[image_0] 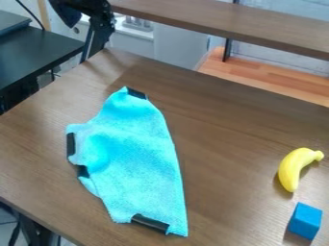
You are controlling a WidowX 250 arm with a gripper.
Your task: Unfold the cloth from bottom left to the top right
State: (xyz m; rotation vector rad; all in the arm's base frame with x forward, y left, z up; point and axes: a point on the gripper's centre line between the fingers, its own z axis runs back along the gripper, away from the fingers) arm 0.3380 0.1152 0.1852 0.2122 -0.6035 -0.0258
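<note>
From the camera view I located the cloth (138, 158) on the left part of the bench (225, 149), bunched along its left side and smoother along its right. The end effector (101, 21) was at the far left, apart from the cloth. I could not tell how far open it was; nothing was visibly held.

Fault 1: wrong layer. The left dark tab (70, 144) and the small dark tab (83, 171) lay close together beside the creases. I judged that a grasp there could close on more than one layer and drag the whole cloth without opening it.

Fault 2: missed grasp. The cloth lay low, so a descent stopped too high could pinch nothing, and one too deep could press on the bench.

Fault 3: slip. The near dark tab (149, 222) seemed stiffer than the fabric; a shallow hold on any tab could let go mid-lift and leave a new crease.

Fault 4: overshoot. The banana (296, 168) and the blue block (305, 221) stood well to the right. A pull carried too far right could sweep fabric into either.
</note>
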